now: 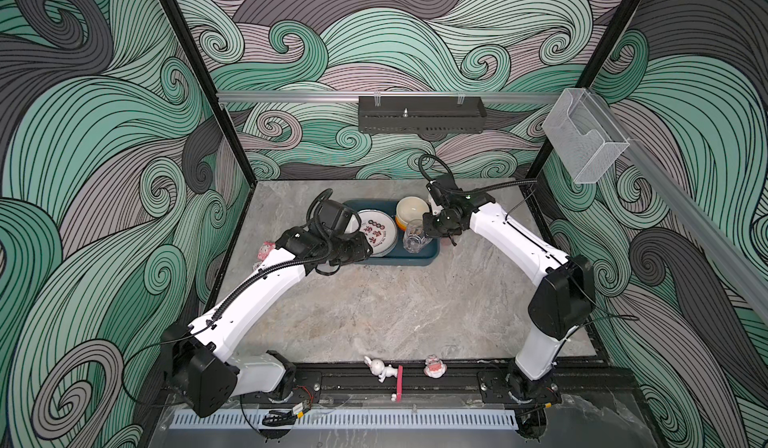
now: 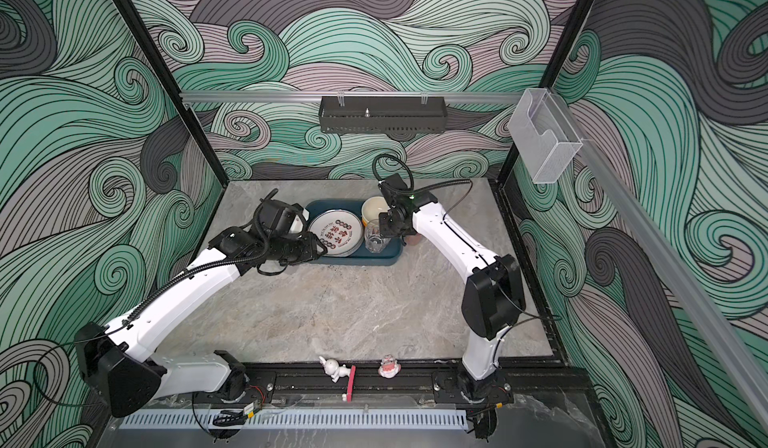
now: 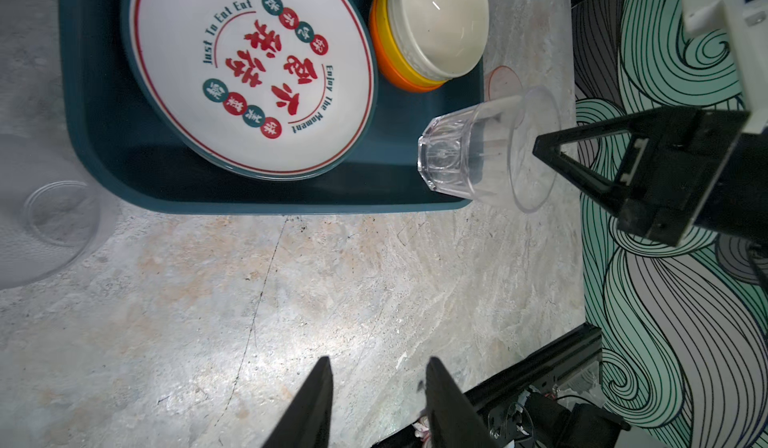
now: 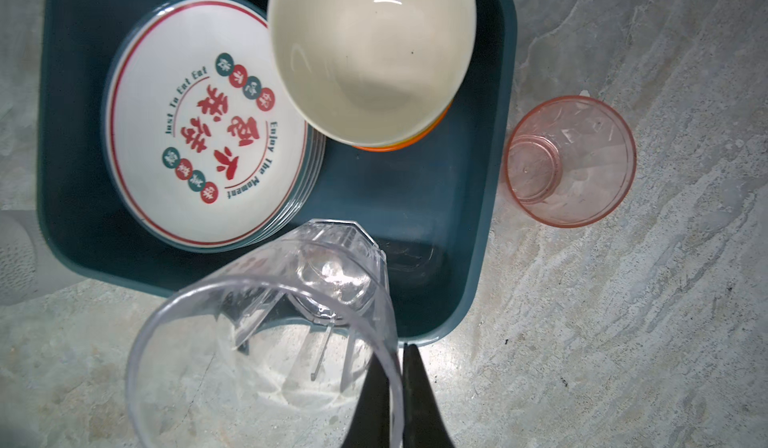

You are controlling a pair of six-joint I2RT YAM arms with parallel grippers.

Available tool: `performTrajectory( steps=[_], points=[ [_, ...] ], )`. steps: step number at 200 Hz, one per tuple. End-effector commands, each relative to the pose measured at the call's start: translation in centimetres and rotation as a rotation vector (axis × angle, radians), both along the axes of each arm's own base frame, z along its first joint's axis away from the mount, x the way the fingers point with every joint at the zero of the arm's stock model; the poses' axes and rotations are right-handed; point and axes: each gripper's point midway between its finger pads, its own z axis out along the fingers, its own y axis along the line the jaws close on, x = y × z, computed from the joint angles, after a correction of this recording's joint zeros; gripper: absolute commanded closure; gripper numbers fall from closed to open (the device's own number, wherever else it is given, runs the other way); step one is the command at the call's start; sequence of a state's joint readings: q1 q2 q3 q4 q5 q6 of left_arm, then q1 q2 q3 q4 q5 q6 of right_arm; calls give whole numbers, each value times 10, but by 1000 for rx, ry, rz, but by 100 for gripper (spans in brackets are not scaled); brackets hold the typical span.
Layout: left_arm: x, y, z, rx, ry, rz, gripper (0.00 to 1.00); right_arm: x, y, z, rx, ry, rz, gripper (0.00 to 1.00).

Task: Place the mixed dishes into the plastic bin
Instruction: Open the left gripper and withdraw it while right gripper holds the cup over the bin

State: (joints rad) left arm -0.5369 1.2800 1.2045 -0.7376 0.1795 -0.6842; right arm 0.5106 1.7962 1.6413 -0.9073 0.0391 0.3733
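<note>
Left claw (image 3: 379,363) hangs open and empty over the counter (image 3: 208,300); right claw (image 4: 395,354) pinches the rim of a tilted clear glass (image 4: 266,342) at the plastic bin's (image 4: 75,234) near right corner. Stacked plates (image 4: 199,134) and nested bowls (image 4: 370,59) sit inside, toward the counter's far edge, with a pink glass (image 4: 569,161) just outside the right wall.

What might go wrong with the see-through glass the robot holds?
The right end effector pinches the tilted clear glass only by its rim, so it might slip. It hangs over a corner of the plastic bin; released here, it may tip outside. The pink glass beside the bin might get bumped.
</note>
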Motion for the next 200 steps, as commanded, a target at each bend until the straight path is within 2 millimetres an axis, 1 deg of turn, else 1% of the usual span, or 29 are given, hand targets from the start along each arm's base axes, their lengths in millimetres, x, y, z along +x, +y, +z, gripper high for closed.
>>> performTrajectory(
  steps=[1, 52, 77, 136, 200],
  points=[
    [0, 14, 0, 5, -13, 47, 59, 12, -4, 5, -13, -26, -11, 100],
    [-7, 37, -11, 2, 11, 103, 59, 23, -5, -13, -31, 5, -21, 100],
    [-9, 45, -15, -1, 18, 122, 59, 29, -6, -22, -44, 11, -37, 100],
    [-14, 53, -20, -12, 34, 140, 59, 33, -5, -44, -60, 51, -45, 100],
    [-16, 58, -21, -14, 38, 151, 59, 38, -2, -57, -63, 70, -53, 100]
  ],
)
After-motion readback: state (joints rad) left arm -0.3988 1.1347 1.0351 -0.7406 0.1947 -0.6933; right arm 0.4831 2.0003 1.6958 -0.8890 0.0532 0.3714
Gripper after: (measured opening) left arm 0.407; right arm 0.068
